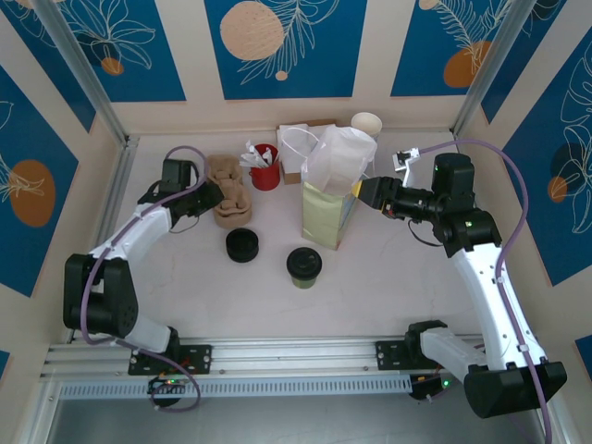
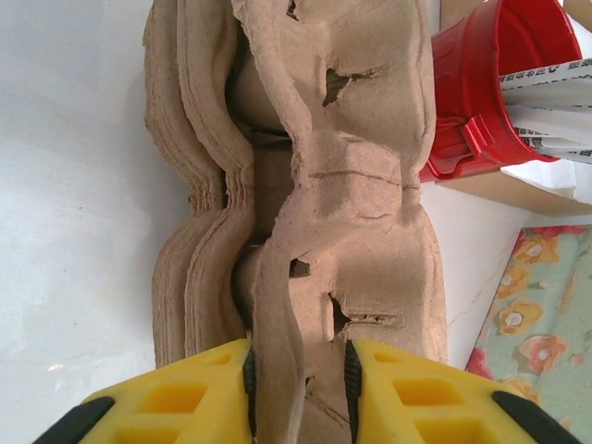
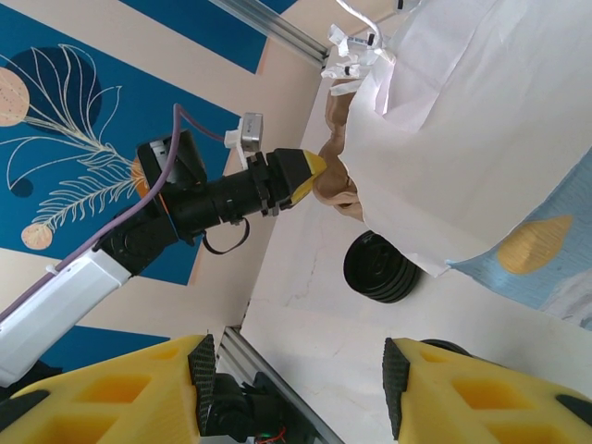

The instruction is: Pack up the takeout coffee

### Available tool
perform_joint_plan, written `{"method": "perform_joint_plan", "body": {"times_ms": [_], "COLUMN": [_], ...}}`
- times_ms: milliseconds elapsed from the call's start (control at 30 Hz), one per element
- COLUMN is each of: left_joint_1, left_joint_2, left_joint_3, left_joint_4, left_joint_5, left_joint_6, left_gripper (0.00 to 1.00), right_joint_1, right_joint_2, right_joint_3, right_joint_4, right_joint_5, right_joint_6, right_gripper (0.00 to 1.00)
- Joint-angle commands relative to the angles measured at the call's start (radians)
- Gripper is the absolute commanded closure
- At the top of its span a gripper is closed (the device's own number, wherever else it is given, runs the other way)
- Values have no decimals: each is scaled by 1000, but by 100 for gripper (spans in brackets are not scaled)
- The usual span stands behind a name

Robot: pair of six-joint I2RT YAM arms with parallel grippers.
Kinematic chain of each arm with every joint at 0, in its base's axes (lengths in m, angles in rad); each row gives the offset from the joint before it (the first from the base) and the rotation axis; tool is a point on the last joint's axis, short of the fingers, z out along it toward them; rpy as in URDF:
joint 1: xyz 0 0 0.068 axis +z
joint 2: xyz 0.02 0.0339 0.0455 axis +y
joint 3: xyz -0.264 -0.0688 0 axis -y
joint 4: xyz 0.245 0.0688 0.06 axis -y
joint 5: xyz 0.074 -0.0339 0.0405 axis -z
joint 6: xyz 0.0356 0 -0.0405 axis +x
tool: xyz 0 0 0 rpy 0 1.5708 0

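Observation:
The takeout coffee, a small pale cup with a black lid, stands upright on the white table in front of the bag. My left gripper is at the stack of brown pulp cup carriers. In the left wrist view its yellow fingers are closing on a raised fold of the top carrier. My right gripper hovers beside the tall floral paper bag. It is open, with only bare table between its pads.
A squat stack of black lids lies left of the coffee. A white bag sticks out of the floral bag's top. A red cup of sachets, a cardboard box and a lidless cream cup stand at the back.

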State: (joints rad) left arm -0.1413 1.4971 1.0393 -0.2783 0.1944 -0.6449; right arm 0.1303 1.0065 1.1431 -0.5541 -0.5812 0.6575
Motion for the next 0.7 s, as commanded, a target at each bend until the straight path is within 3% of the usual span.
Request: {"method": "perform_joint_plan", "body": {"times_ms": [0, 333, 667], "left_joint_1": [17, 16, 16], "left_joint_2": [17, 7, -88], "left_joint_3": [37, 77, 139], "left_joint_4": [15, 14, -72], "left_joint_5": [26, 56, 64], "left_joint_6": [26, 31, 44], "left_gripper": [72, 90, 95], "right_joint_1": [-5, -5, -4], "right_joint_2": [7, 20, 22], "right_joint_3": [18, 48, 55], "right_joint_4": [-14, -17, -9], "right_joint_5": [-27, -35, -48], "right_joint_6": [-1, -3, 7], "right_gripper": [47, 47, 47]}}
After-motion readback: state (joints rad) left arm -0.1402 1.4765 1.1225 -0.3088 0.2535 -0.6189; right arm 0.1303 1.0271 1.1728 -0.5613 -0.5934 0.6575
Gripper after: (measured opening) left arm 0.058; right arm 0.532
